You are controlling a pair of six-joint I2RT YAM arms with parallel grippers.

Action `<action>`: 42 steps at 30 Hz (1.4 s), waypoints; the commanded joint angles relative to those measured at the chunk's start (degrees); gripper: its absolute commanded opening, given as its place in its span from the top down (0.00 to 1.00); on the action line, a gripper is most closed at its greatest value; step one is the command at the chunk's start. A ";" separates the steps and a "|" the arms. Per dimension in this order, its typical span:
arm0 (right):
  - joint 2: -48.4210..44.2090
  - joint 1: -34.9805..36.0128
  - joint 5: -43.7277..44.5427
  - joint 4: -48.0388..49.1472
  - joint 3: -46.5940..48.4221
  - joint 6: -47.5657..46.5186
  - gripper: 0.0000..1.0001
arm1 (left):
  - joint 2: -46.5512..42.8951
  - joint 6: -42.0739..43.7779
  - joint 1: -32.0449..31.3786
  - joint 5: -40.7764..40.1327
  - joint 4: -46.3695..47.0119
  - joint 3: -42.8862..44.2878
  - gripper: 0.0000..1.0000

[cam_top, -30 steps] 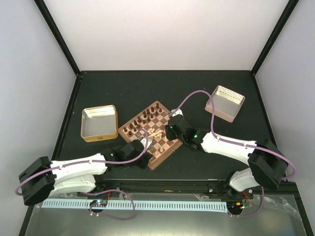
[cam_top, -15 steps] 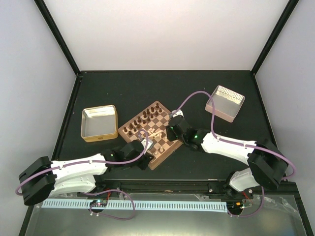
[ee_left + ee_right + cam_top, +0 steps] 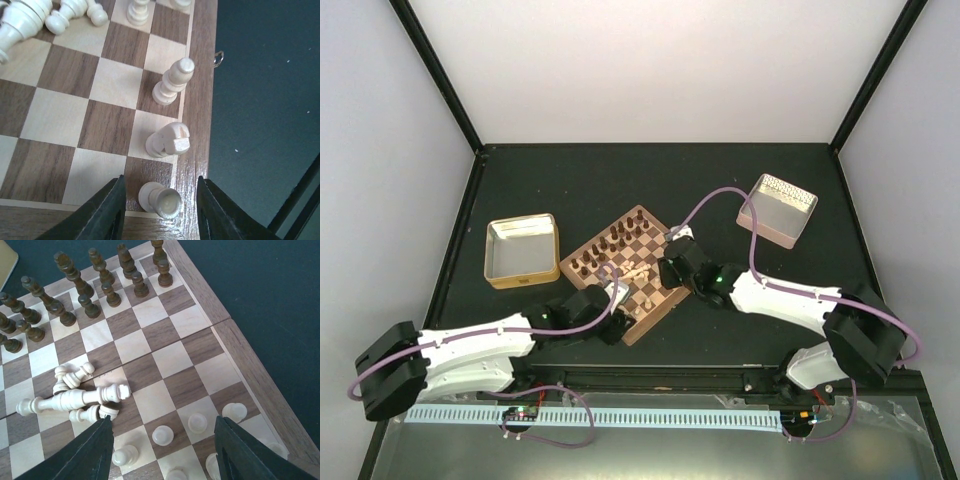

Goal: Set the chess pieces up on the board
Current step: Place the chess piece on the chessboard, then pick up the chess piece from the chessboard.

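The board point(image 3: 649, 246) lies turned like a diamond between both arms. My left gripper point(image 3: 160, 197) hangs open over its near corner. A pale rook point(image 3: 159, 200) stands upright on the corner square between the fingers, touching neither. Beyond it along the edge stand a pale knight point(image 3: 169, 140) and a pale bishop point(image 3: 172, 82). My right gripper point(image 3: 162, 435) is open above the board's right side, with pale pawns point(image 3: 163, 435) standing below it. A heap of toppled pale chess pieces point(image 3: 75, 399) lies mid-board. Dark pieces point(image 3: 75, 285) stand in two rows on the far side.
A shallow yellowish metal tray point(image 3: 522, 250) sits left of the board. A pinkish bin point(image 3: 777, 210) stands at the back right, with the right arm's cable running past it. Black tabletop point(image 3: 260, 100) surrounds the board's rim.
My left gripper has opened and let go of the pale rook, which now stands on the corner square. The right gripper has shifted slightly over the board, still open.
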 commanded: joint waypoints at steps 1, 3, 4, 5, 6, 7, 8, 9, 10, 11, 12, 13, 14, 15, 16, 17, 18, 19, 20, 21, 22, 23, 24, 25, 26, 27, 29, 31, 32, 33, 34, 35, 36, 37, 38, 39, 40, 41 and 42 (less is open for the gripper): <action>-3.88 -0.79 -1.01 3.20 -2.43 0.82 0.43 | -4.43 0.39 -0.45 -2.02 -3.33 2.13 0.59; -5.87 -1.11 -1.64 4.54 -3.62 0.81 0.43 | -6.85 0.50 -0.45 -4.31 -5.68 3.78 0.58; -6.71 -1.24 -1.83 5.14 -4.16 0.82 0.43 | -8.16 0.71 -0.45 -5.64 -6.38 4.49 0.57; -7.53 -1.43 -1.87 5.48 -4.57 0.91 0.43 | -9.84 0.72 -0.45 -7.22 -6.85 5.20 0.55; -8.19 -1.49 -1.81 5.66 -4.86 0.93 0.43 | -11.08 0.66 -0.41 -9.00 -6.94 5.53 0.53; -8.86 -1.64 -1.80 5.76 -5.05 1.00 0.43 | -12.05 0.50 -0.40 -11.55 -6.61 5.55 0.51; -9.40 -1.77 -1.71 5.79 -5.23 1.03 0.43 | -12.68 0.61 -0.26 -15.07 -5.63 5.39 0.48; -9.84 -1.90 -1.84 5.91 -5.41 1.14 0.43 | -12.86 0.69 -0.06 -17.02 -5.47 5.71 0.43; -10.21 -2.12 -1.92 6.07 -5.59 1.26 0.43 | -12.54 0.85 0.48 -18.43 -5.53 6.30 0.41; -10.43 -2.21 -1.97 6.25 -5.81 1.27 0.43 | -11.69 1.05 1.24 -18.98 -5.80 7.32 0.39; -10.54 -2.32 -2.04 6.23 -5.91 1.25 0.43 | -10.28 0.90 2.08 -19.35 -7.20 8.91 0.37; -10.58 -2.44 -2.11 6.16 -5.90 1.26 0.43 | -8.61 0.59 2.97 -19.40 -8.71 10.73 0.37; -10.51 -2.64 -2.30 6.00 -5.92 1.26 0.43 | -6.53 0.40 3.75 -19.49 -10.33 12.78 0.37; -10.42 -2.85 -2.50 5.90 -5.99 1.25 0.43 | -4.59 0.33 4.43 -19.60 -11.87 14.66 0.37; -10.35 -3.05 -2.75 5.98 -6.08 1.29 0.43 | -2.32 0.31 5.13 -19.51 -13.48 16.27 0.38; -10.28 -3.26 -3.08 6.01 -6.17 1.29 0.43 | -0.26 0.38 5.74 -19.18 -14.76 17.72 0.39; -10.23 -3.39 -3.32 6.03 -6.25 1.25 0.43 | 1.55 0.60 6.38 -18.75 -15.72 18.89 0.39; -10.16 -3.55 -3.50 6.05 -6.27 1.32 0.43 | 3.33 1.02 7.04 -18.22 -16.41 19.89 0.40; -10.15 -3.66 -3.68 6.05 -6.27 1.25 0.43 | 4.83 1.18 7.70 -17.60 -17.36 20.92 0.40; -10.18 -3.88 -3.88 6.06 -6.27 1.29 0.43 | 6.48 1.22 8.50 -17.02 -18.46 21.96 0.40; -10.27 -4.03 -3.99 6.10 -6.32 1.21 0.43 | 8.09 1.20 9.28 -15.98 -19.54 23.02 0.40; -10.31 -4.18 -4.05 6.13 -6.36 1.17 0.43 | 9.50 1.29 10.05 -14.79 -20.47 24.01 0.41; -10.23 -4.24 -4.07 6.15 -6.32 1.05 0.43 | 11.02 1.46 10.90 -13.37 -21.30 24.87 0.41; -10.11 -4.24 -4.19 6.19 -6.28 0.94 0.43 | 13.08 1.70 11.76 -11.08 -22.09 25.75 0.42; -10.03 -4.32 -4.40 6.22 -6.23 0.90 0.43 | 14.65 2.07 12.52 -9.43 -22.85 26.56 0.43; -9.91 -4.33 -4.68 6.25 -6.19 0.89 0.43 | 16.89 2.47 13.54 -8.12 -23.41 27.41 0.46; -9.69 -4.34 -4.98 6.14 -6.10 0.87 0.43 | 20.07 3.24 14.46 -6.08 -23.77 28.26 0.51; -9.69 -4.38 -5.16 6.07 -6.18 0.76 0.43 | 22.63 4.12 14.82 -4.41 -23.50 29.11 0.55; -9.63 -4.36 -5.12 5.99 -6.19 0.79 0.43 | 23.75 4.51 14.88 -3.93 -23.43 29.56 0.57; -9.62 -4.33 -5.07 5.86 -6.19 0.78 0.43 | 24.62 4.83 14.92 -3.86 -23.40 29.93 0.57; -9.62 -4.41 -5.03 5.80 -6.19 0.73 0.43 | 25.39 4.98 14.99 -4.01 -23.32 30.25 0.57; -9.62 -4.35 -5.06 5.71 -6.19 0.73 0.43 | 25.98 5.28 15.16 -4.11 -23.23 30.47 0.57; -9.63 -4.41 -5.05 5.79 -6.19 0.83 0.43 | 26.67 5.38 15.33 -4.43 -23.32 30.79 0.56; -9.62 -4.34 -5.06 5.79 -6.19 0.81 0.43 | 27.35 5.48 15.55 -4.88 -23.63 31.25 0.55; -9.57 -4.36 -5.04 5.79 -6.11 0.92 0.43 | 28.08 5.49 15.83 -5.25 -24.14 31.69 0.54; -9.51 -4.38 -5.06 5.79 -6.12 0.94 0.42 | 28.77 5.50 16.15 -5.61 -24.75 32.26 0.54; -9.53 -4.33 -5.05 5.83 -6.03 1.01 0.43 | 29.37 5.68 16.28 -5.80 -25.25 32.76 0.54; -9.49 -4.33 -5.04 5.72 -6.01 1.05 0.43 | 29.87 6.05 16.33 -5.51 -25.56 33.06 0.55; -9.53 -4.33 -5.09 5.63 -6.01 1.01 0.43 | 30.29 6.51 16.33 -4.81 -25.66 33.26 0.56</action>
